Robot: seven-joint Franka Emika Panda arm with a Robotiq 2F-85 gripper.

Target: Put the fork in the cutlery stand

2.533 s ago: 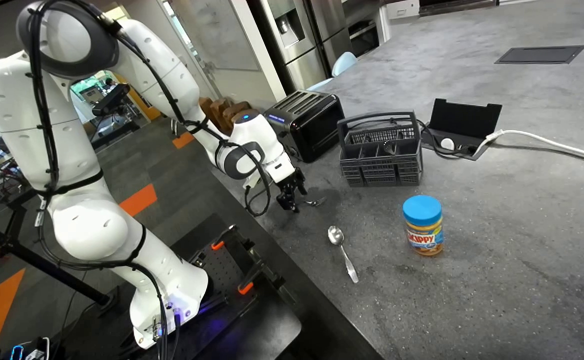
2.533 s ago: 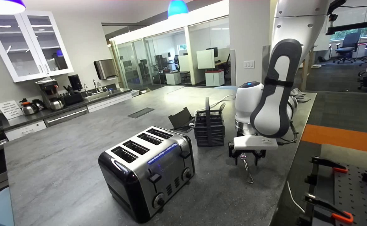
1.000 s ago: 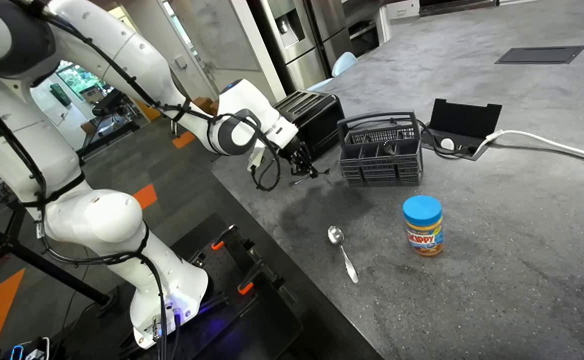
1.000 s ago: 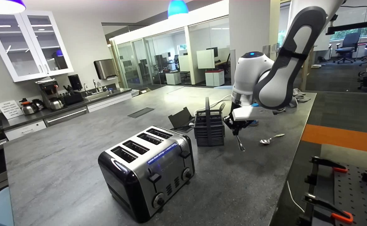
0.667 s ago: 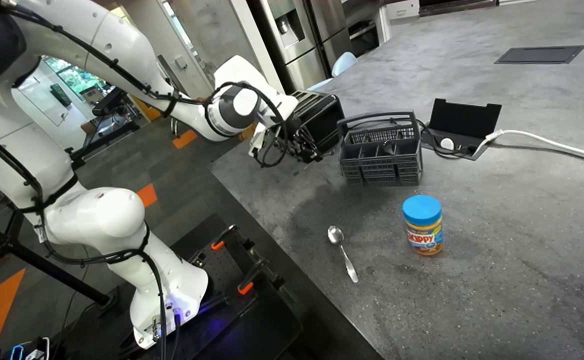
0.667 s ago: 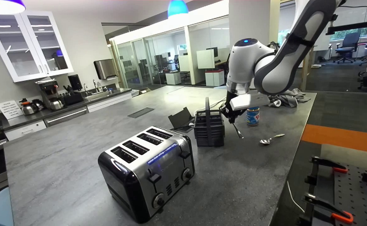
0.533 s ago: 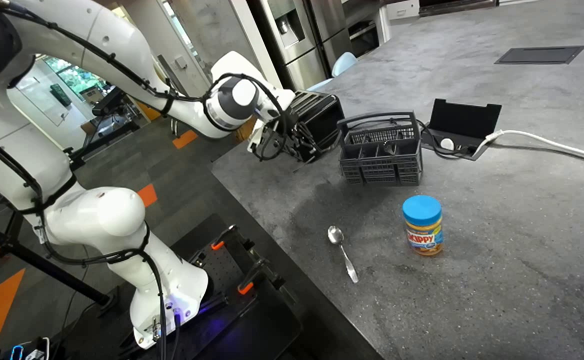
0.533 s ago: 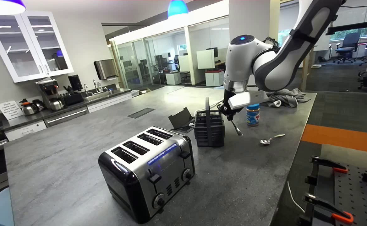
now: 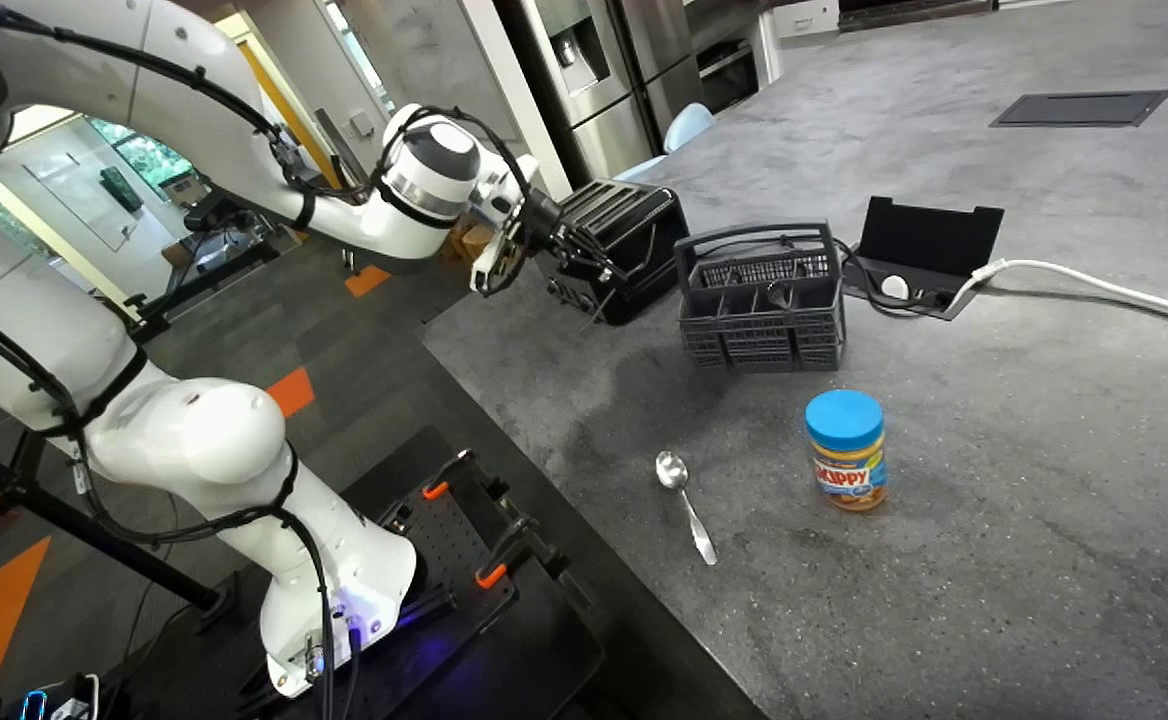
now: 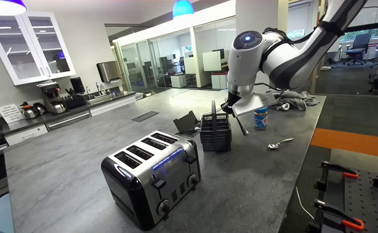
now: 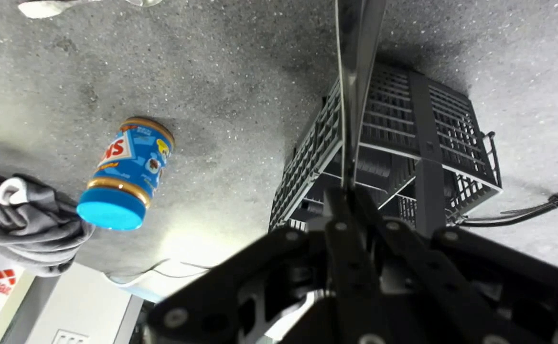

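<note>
In an exterior view I have the dark grey, boxy, lattice-walled, plastic-looking cutlery stand (image 10: 216, 139) at 7 o'clock from my nearby black two-finger gripper (image 11: 350, 190). The wrist view shows the gripper pinched on the slender, glossy dark-grey metal fork (image 11: 354, 91). From outside, its long axis slants down to 5 o'clock, away from the stand; I judge it must be stood up over the open top. At 3 o'clock sits a round, smooth blue-lidded jar (image 10: 260, 120); at 4, a shiny silver oval-bowled spoon (image 10: 274, 146).

One gripped fork (image 11: 354, 71), one loose spoon (image 9: 673, 472) — one cutlery stand (image 9: 762, 345), one jar (image 9: 847, 455), one four-slot toaster (image 10: 143, 181)
</note>
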